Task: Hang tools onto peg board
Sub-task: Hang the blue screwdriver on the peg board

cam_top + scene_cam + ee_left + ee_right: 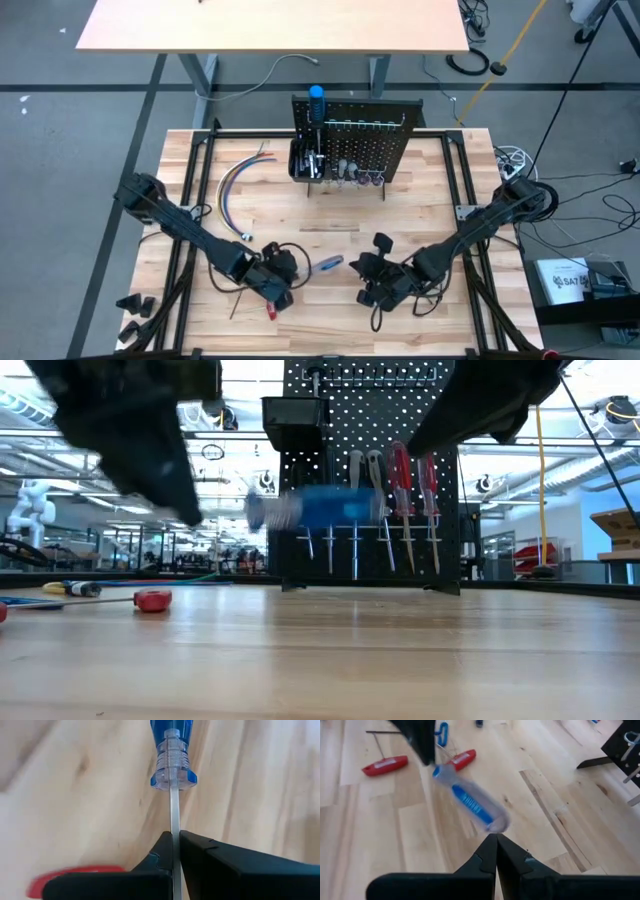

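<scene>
My left gripper (298, 268) is near the table's front, left of centre, shut on a blue-handled screwdriver (330, 263) that it holds above the table. The screwdriver's handle also shows in the low view (320, 508) and the right wrist view (470, 805). My right gripper (362, 268) is shut and empty (496, 847), just right of the handle's free end. The black peg board (350, 140) stands upright at the far middle, with several screwdrivers hanging on its front (402, 480) and a small black bin (303, 162) at its left. My left gripper pinches the screwdriver's slim metal shaft (173, 822) between its two fingers, a little way from the handle's clear collar (173, 767). The fingers lie along the shaft, coming from the table's left. The screwdriver is about level and clear of the table, its handle pointing toward the table's right.
Red-handled tools lie on the table near the front left (385, 765) (462, 759) (152, 600). A bundle of coloured wires (235, 185) lies left of the peg board. A blue-handled tool (316, 97) stands at the board's top left. Bare wood lies between the grippers and the board.
</scene>
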### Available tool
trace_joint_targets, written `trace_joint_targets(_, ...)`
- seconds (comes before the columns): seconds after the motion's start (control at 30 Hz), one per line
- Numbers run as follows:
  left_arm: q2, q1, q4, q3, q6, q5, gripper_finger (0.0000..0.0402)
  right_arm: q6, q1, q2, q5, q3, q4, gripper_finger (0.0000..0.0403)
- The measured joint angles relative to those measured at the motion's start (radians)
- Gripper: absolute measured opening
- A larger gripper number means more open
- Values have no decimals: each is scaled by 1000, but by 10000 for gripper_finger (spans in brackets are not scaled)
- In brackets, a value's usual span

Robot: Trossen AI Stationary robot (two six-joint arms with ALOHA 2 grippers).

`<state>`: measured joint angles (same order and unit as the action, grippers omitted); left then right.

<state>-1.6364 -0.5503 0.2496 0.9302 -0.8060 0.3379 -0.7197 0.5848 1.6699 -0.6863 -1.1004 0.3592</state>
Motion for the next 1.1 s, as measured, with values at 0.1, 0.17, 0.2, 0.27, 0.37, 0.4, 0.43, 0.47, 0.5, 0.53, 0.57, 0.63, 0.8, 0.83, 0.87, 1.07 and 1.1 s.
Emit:
trace_joint_targets(0.1,60,0,14,0,33,53,14,1,16,-23,-2,0,6,0)
trace_joint_targets(0.17,99,0,28,0,55,103,14,2,25,-39,-3,0,6,0)
trace_joint_targets(0.2,116,0,32,0,64,129,13,1,29,-44,-3,0,6,0)
trace_joint_targets(0.27,147,0,15,0,93,178,13,0,32,-46,-4,0,1,0)
trace_joint_targets(0.37,178,1,-61,0,173,221,13,0,33,-45,-16,0,-21,0)
trace_joint_targets(0.4,183,1,-98,0,207,221,13,0,32,-45,-19,0,-28,0)
trace_joint_targets(0.43,186,1,-135,0,239,221,13,1,32,-45,-21,0,-35,0)
trace_joint_targets(0.47,187,1,-171,0,268,220,13,4,32,-45,-29,0,-47,0)
trace_joint_targets(0.5,188,1,-204,0,292,220,13,4,32,-45,-50,0,-60,0)
trace_joint_targets(0.53,188,1,-238,0,311,220,13,3,31,-45,-85,0,-74,0)
trace_joint_targets(0.57,188,1,-268,0,329,220,13,-1,31,-44,-126,0,-88,0)
trace_joint_targets(0.63,187,8,-322,0,349,221,13,-6,30,-36,-213,0,-139,0)
trace_joint_targets(0.8,173,35,-439,0,398,235,13,26,18,-7,-308,0,-248,0)
trace_joint_targets(0.83,171,38,-458,0,409,236,13,26,13,0,-312,0,-258,0)
trace_joint_targets(0.87,171,42,-474,0,423,235,13,27,8,5,-314,0,-265,0)
trace_joint_targets(1.07,170,67,-479,0,427,230,13,27,-17,15,-388,0,-290,0)
trace_joint_targets(1.1,170,69,-473,0,424,230,13,28,-17,15,-419,0,-292,0)
